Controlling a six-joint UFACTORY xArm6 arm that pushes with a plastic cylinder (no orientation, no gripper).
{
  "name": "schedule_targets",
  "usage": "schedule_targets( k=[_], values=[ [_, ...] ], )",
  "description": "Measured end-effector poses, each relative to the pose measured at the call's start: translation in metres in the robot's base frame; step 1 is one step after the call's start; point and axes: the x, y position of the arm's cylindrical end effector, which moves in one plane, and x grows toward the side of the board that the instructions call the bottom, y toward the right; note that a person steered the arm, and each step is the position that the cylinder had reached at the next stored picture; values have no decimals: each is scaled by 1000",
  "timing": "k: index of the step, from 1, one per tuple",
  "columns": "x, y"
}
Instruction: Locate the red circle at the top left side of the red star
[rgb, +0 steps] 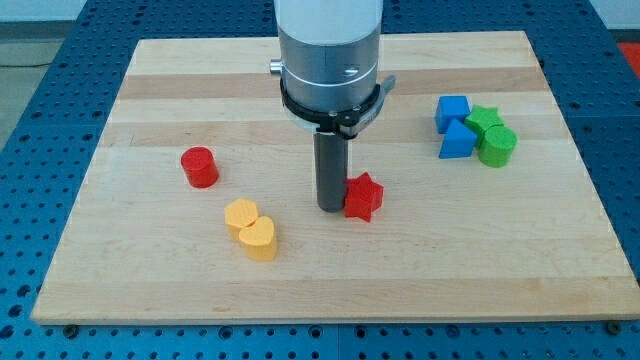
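The red circle (200, 166), a short cylinder, stands on the wooden board toward the view's left. The red star (363, 197) lies near the board's middle, well to the right of the circle and slightly lower. My tip (331, 207) rests on the board right against the star's left side, between the star and the circle. The circle is far from the tip, about a quarter of the board's width to its left.
A yellow hexagon (241, 216) and a yellow heart (260, 239) touch each other below the red circle. At the right, a blue cube (452, 112), a blue triangle (458, 140), a green star (484, 120) and a green cylinder (497, 146) cluster together.
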Motion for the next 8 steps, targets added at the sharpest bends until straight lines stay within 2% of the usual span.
schedule_targets(
  k=[4,5,8],
  values=[
    [-10,-190],
    [-42,-203],
    [-55,-128]
  ],
)
